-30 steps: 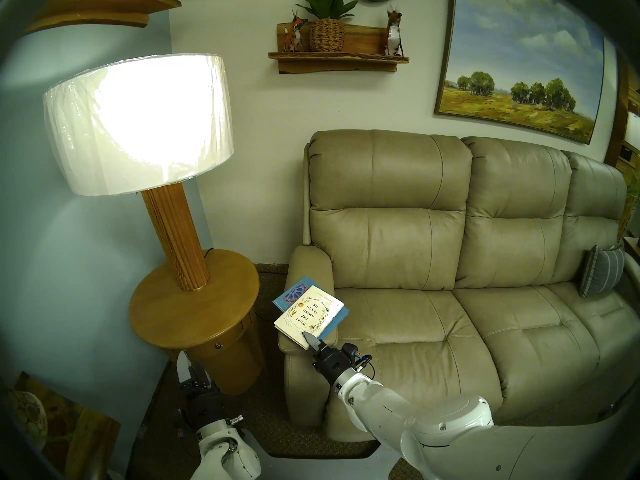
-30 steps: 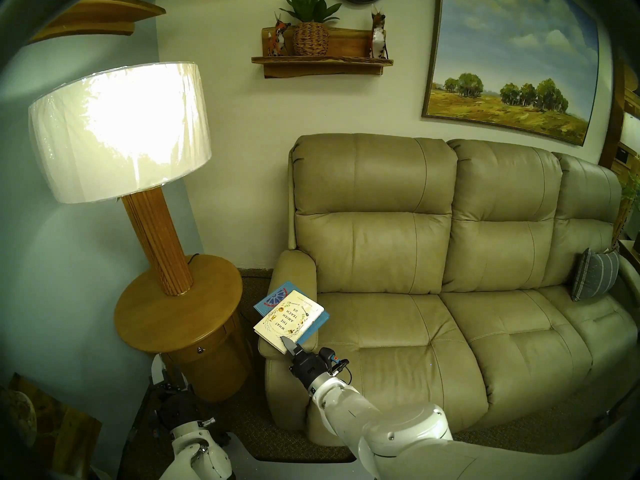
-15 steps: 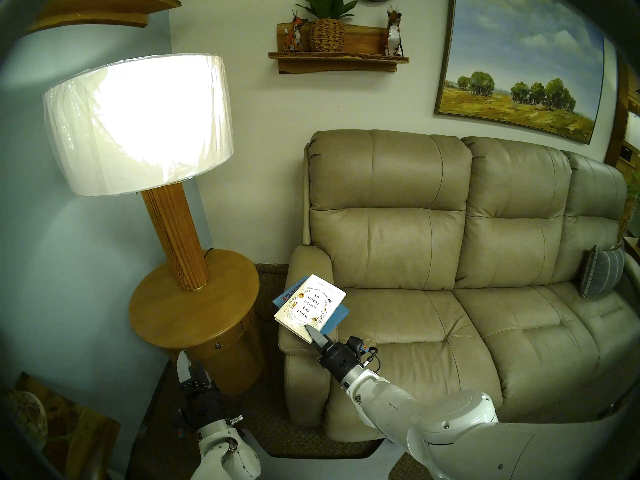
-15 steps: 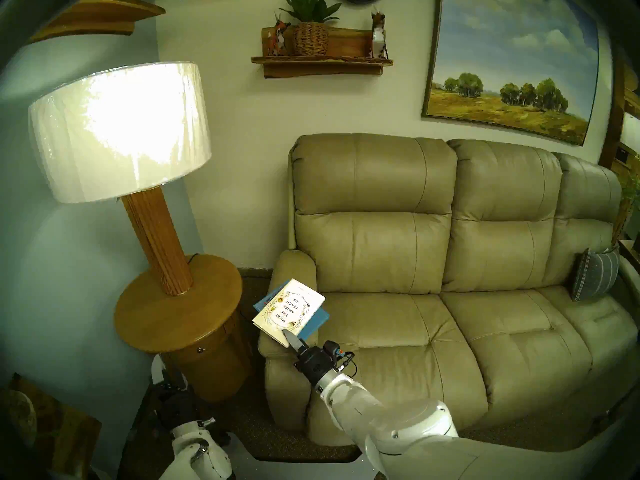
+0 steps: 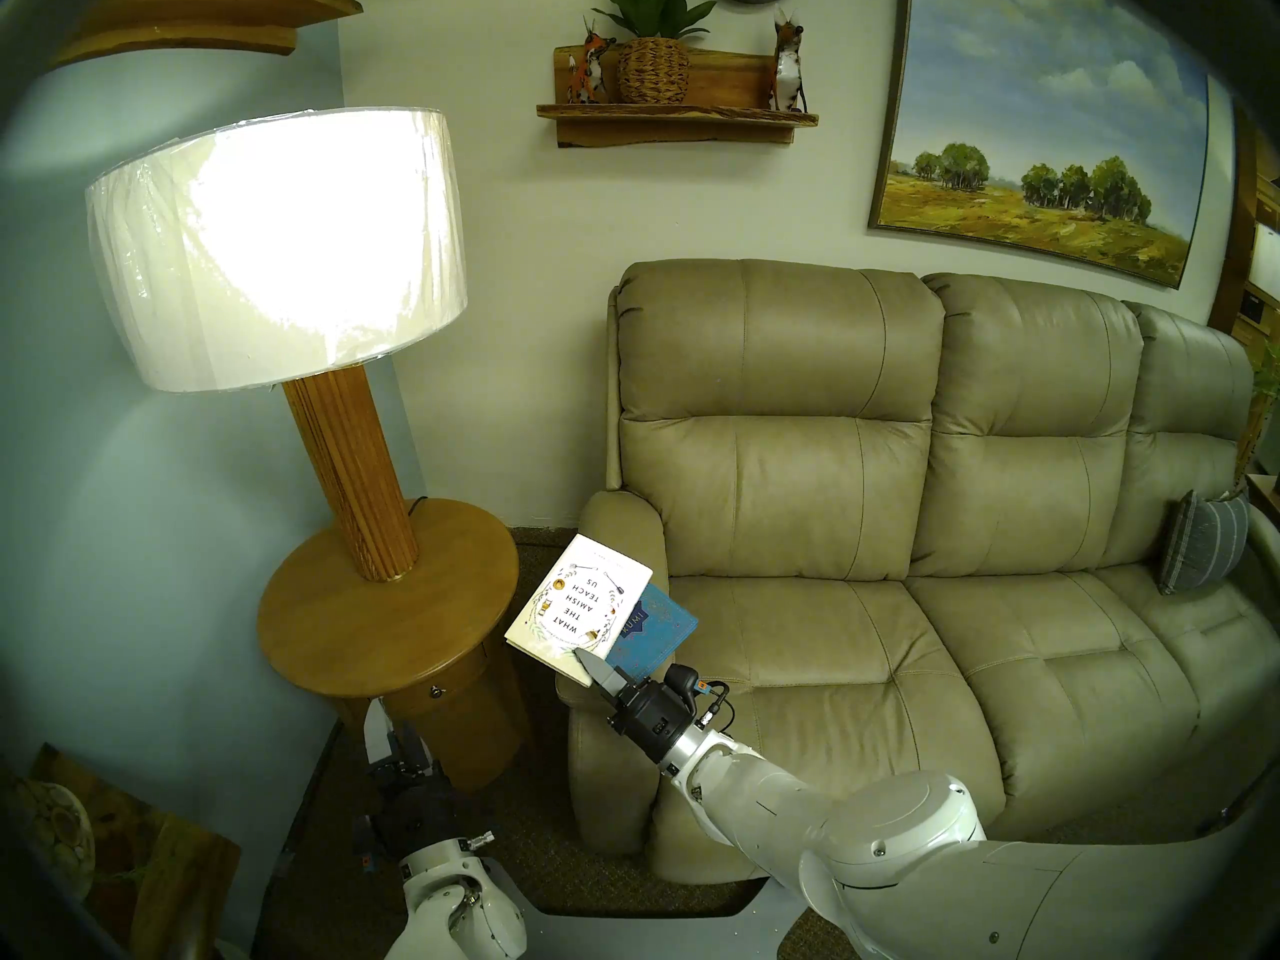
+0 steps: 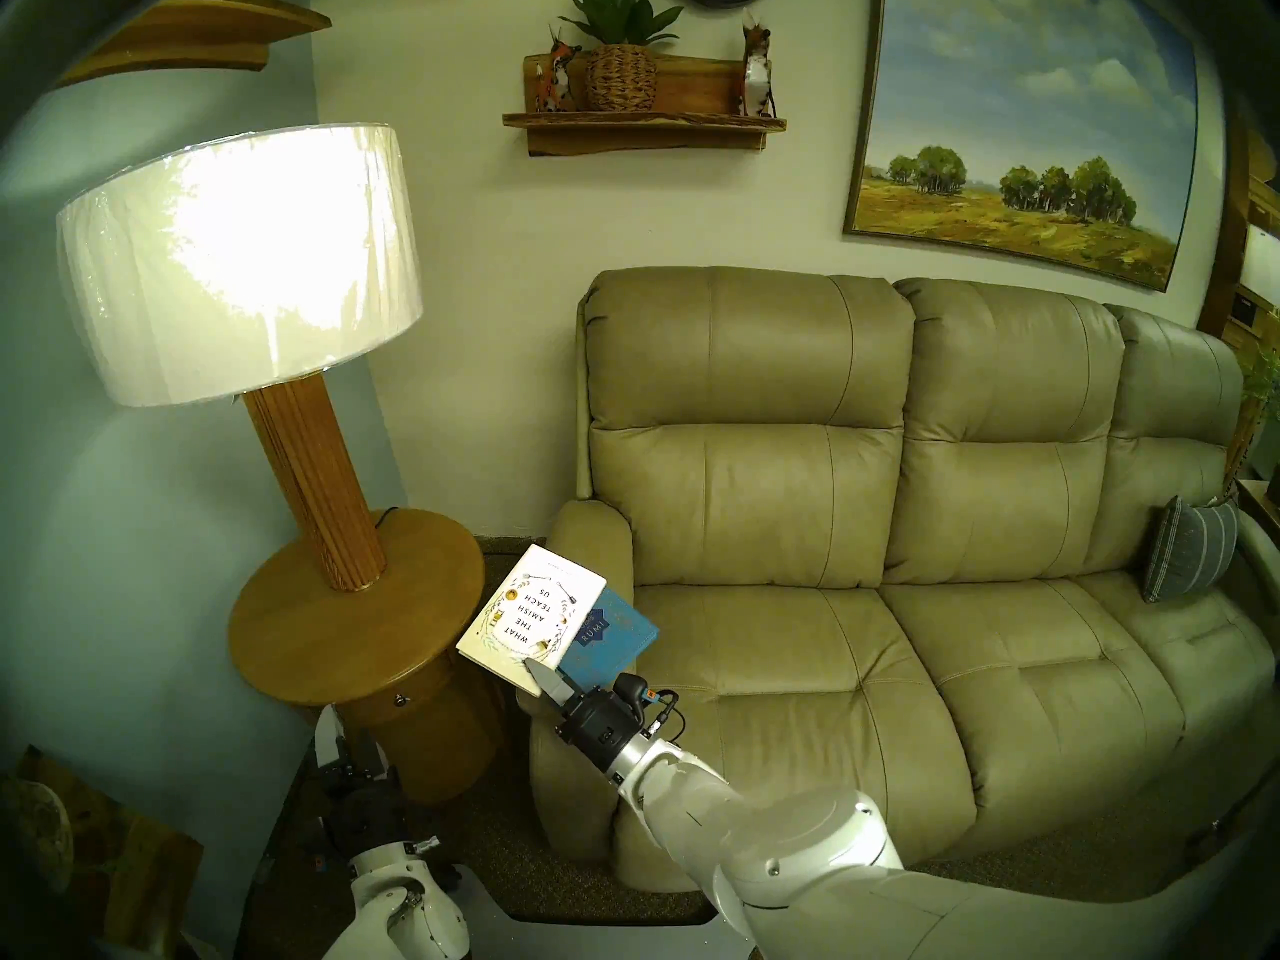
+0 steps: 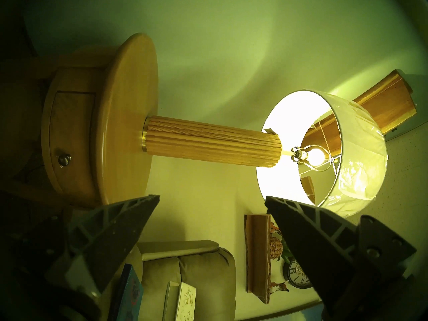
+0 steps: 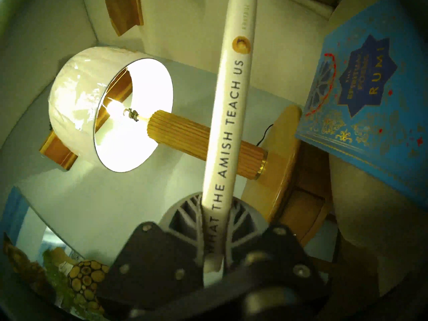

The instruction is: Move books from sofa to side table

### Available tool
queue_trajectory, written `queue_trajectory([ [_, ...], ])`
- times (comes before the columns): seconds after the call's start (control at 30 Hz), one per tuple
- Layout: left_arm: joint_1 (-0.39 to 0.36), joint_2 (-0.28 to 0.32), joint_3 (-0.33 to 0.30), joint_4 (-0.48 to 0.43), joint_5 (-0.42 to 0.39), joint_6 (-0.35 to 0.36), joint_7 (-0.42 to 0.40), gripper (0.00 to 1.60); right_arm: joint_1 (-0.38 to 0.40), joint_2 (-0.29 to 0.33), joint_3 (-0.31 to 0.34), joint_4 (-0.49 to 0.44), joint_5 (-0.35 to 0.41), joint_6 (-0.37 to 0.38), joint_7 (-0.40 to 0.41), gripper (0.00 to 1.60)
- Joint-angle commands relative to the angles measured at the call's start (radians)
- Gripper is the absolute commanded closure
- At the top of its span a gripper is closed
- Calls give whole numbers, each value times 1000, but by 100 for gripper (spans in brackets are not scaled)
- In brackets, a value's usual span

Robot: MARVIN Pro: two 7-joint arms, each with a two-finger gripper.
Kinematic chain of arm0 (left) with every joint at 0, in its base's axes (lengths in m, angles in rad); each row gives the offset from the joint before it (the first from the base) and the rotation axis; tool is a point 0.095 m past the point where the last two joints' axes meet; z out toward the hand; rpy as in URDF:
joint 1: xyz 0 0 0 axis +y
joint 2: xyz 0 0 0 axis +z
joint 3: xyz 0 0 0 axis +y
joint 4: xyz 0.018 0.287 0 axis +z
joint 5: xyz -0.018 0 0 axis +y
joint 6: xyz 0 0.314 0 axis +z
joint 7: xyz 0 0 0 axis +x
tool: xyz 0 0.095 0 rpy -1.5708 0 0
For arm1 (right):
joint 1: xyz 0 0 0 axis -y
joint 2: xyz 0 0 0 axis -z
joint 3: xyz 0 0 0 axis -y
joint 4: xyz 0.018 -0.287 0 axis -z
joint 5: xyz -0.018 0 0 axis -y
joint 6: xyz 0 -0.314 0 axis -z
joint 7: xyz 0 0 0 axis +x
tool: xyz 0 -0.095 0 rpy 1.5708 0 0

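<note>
Above the tan leather sofa armrest, right end effector clamps the cream-white hardcover; ornate blue Rumi hardcover lies beneath. Left end effector gapes, empty.

The cream-white book is held tilted above the sofa armrest – the blue Rumi book is left lying there, right of the side table.

Cream wall, pale blue wall at the left, lit drum-shade lamp on a fluted wooden column, landscape painting hung above, wall shelf with potted plant, dark carpet.
</note>
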Motion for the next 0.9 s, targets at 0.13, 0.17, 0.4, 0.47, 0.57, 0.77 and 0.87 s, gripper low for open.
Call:
queue_trajectory([
  [0.13,-53,21,48,41,-11,6,-5,0,-27,-56,-63,1,-69,7,95,160],
  [0.17,-62,20,47,55,-2,16,-9,0,-32,-57,-68,1,-76,16,107,160],
  [0.4,-117,22,64,117,8,35,-11,0,-57,-57,-90,2,-111,23,162,160],
  [0.47,-133,26,67,134,9,41,-7,0,-60,-55,-93,2,-119,28,162,160],
  [0.57,-158,30,69,161,9,51,1,0,-63,-54,-95,2,-126,31,162,160],
  [0.77,-175,35,67,169,-1,67,17,144,-63,-52,-91,2,-135,29,162,160],
  [0.87,-173,31,46,148,-13,52,14,160,-63,-44,-81,-1,-128,24,160,129],
])
